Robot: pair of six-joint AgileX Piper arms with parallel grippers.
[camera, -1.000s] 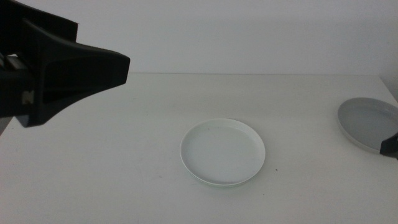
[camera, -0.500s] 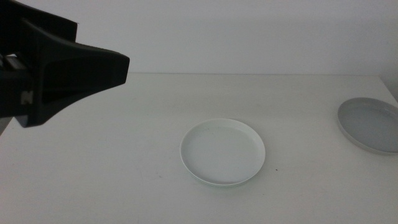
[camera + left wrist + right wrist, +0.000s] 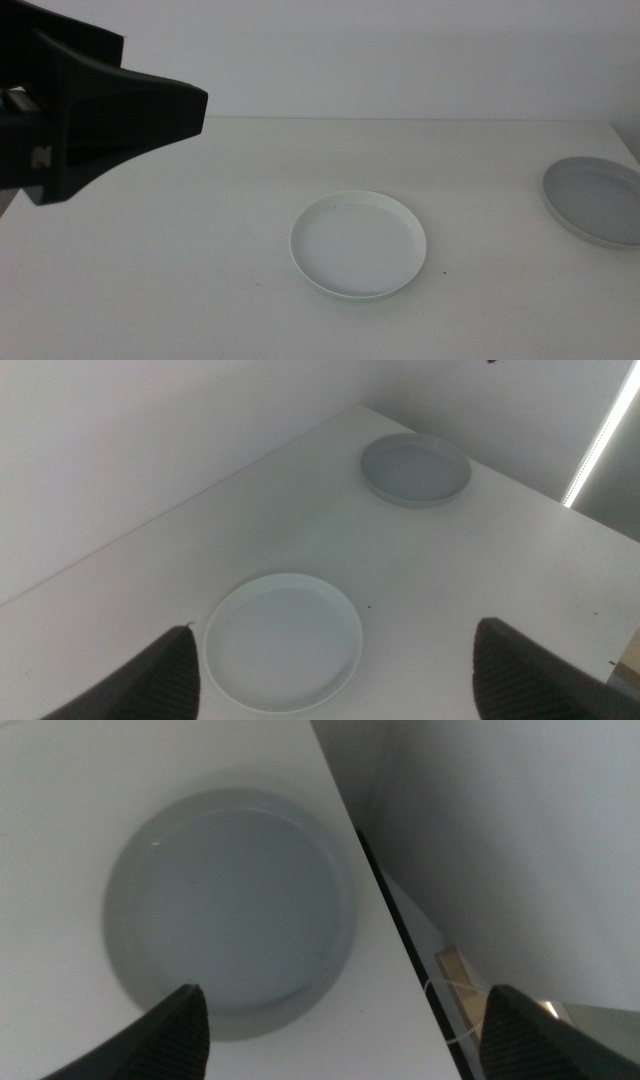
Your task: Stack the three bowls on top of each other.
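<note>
Left gripper [image 3: 330, 670] hangs high over the table's left side, left of the white bowl [image 3: 358, 243] at table [image 3: 200, 260] centre, jaws spread | right gripper [image 3: 340, 1030], jaws also spread, above the grey bowl [image 3: 595, 200] near the right edge, probably lining up a pick | third bowl unseen.

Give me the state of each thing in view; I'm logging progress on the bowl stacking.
White bowl: upright, empty, alone mid-table.
Grey bowl: upright, empty, at the table's right edge, unstacked.
Left gripper: open, raised over the table's left side, holding nothing.
Right gripper: open, above the grey bowl, holding nothing.
</note>
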